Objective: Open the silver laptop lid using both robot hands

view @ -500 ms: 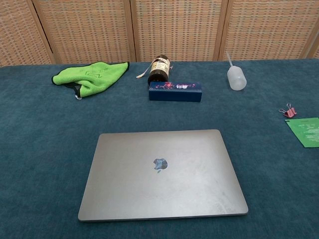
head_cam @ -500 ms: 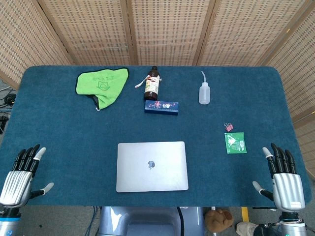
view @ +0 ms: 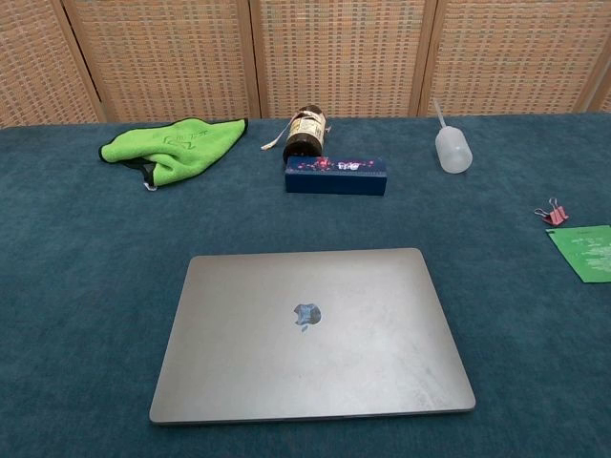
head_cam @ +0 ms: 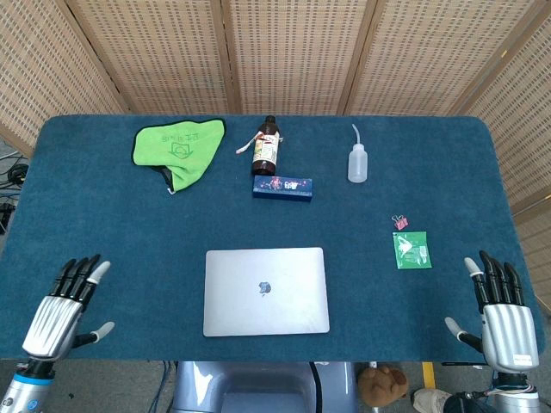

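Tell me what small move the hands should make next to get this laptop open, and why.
Probably bring the left hand inward over the laptop, the right hand staying where it is. The lid lies flat and closed, and the left hand and right hand hover open at the table's near corners, well apart from it, touching nothing.

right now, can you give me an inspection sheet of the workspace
Surface: dark teal felt table.
Job's things: silver laptop, lid closed, flat near the front edge.
Clutter: green cloth, brown bottle, blue box, squeeze bottle, pink binder clip, green packet.
Hands: left hand and right hand open, fingers spread, holding nothing, apart from the laptop.
Cables: dark cables on the floor at far left.
Surroundings: woven folding screen behind the table.
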Available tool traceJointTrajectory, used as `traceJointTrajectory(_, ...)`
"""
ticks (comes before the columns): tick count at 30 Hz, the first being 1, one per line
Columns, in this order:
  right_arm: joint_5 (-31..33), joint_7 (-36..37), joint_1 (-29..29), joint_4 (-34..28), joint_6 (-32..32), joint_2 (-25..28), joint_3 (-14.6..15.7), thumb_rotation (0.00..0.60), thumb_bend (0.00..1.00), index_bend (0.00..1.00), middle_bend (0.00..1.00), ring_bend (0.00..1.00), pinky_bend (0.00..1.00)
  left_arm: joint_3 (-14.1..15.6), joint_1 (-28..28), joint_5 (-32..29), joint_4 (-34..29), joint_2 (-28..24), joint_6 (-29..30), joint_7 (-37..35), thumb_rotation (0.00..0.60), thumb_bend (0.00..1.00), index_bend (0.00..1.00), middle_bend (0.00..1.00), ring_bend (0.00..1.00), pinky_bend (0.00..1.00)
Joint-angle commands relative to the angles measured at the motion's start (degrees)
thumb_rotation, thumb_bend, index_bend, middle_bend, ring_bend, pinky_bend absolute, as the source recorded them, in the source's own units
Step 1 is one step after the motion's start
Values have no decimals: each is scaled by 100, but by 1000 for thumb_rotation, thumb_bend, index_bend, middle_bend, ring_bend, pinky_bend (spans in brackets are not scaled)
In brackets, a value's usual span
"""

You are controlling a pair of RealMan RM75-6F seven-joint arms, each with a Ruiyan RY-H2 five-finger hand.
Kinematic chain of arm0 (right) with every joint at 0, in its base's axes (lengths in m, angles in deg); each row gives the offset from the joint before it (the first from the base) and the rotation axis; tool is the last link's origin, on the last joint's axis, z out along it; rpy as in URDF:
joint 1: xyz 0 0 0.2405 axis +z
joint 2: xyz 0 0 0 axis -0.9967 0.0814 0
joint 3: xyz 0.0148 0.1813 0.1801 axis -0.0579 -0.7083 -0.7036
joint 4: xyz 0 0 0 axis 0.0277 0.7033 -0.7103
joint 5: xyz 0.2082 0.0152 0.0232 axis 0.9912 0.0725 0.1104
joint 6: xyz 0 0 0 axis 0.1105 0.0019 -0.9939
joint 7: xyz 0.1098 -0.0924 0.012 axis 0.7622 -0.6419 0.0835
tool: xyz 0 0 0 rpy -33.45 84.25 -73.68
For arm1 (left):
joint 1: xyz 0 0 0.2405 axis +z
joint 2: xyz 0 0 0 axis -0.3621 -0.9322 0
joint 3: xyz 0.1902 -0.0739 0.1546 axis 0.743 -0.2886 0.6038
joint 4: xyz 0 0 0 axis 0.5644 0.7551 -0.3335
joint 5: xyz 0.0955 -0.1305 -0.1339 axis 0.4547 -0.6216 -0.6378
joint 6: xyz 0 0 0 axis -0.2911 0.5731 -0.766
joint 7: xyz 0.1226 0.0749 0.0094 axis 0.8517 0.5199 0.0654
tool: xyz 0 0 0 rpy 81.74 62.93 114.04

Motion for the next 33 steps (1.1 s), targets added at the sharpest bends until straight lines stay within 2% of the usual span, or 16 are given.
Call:
traceJointTrajectory(1, -7, 8, 3, -6, -20, 6, 13, 600, 2, 56, 0, 0, 0, 113, -672, 849, 233, 191, -720, -93, 600, 0, 0, 0, 0, 0)
traceJointTrajectory(5, -35, 44, -3, -6, -10, 15, 26, 600, 2, 56, 0, 0, 0, 76, -1134, 1257, 448, 684, -1274, -18, 600, 0, 0, 0, 0, 0)
traceJointTrajectory(9, -28, 97, -1, -10, -19, 32, 24, 600, 2, 56, 0, 0, 0, -17, -1516, 1414, 629, 1201, -1784, 54, 600, 0, 0, 0, 0, 0)
traceJointTrajectory(18, -15, 197, 8, -11, -51, 59, 29, 600, 23, 56, 0, 0, 0, -435, -2164, 1243, 725, 2208, -2972, 1041, 600, 0, 0, 0, 0, 0)
traceJointTrajectory(23, -32, 222, 16, -13, -71, 65, 43, 600, 22, 56, 0, 0, 0, -666, -2413, 1019, 998, 2656, -3332, 1325, 600, 0, 0, 0, 0, 0)
traceJointTrajectory(30, 0, 253, 38, -10, -120, 72, 33, 600, 22, 56, 0, 0, 0, -888, -2794, 744, 1721, 3408, -3576, 1218, 600, 0, 0, 0, 0, 0)
traceJointTrajectory(33, 57, 292, 51, -5, -151, 83, 12, 600, 24, 56, 0, 0, 0, -887, -2887, 665, 1886, 3571, -3575, 1215, 600, 0, 0, 0, 0, 0)
